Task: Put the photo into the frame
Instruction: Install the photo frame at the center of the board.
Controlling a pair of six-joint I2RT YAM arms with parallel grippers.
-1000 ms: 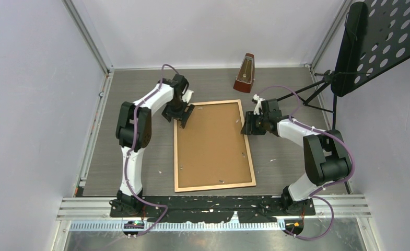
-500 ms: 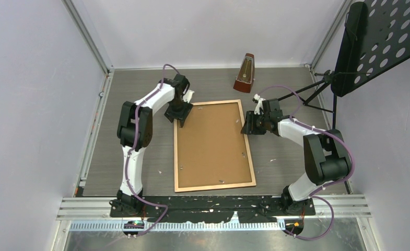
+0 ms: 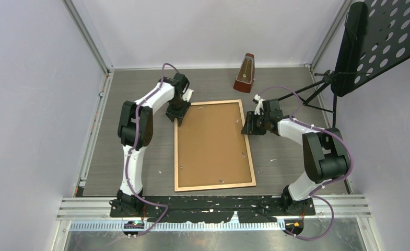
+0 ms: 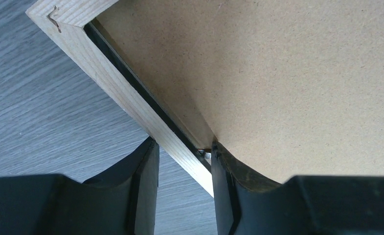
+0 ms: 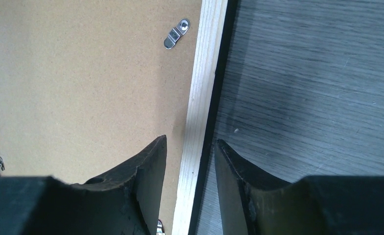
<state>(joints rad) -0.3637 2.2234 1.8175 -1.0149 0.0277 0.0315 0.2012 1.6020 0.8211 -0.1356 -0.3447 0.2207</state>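
Hardboard (image 3: 213, 146) fills the frame (image 5: 202, 73); any photo beneath is hidden.

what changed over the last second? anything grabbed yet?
The left gripper narrowed its jaws around the left rail of the frame near the far corner, one finger outside it and one on the backing board side. Whether it grips firmly yet is unclear. Unchanged: the right gripper straddling the right rail, the frame, the board and the metronome.

Bright even light, near edges perhaps soft
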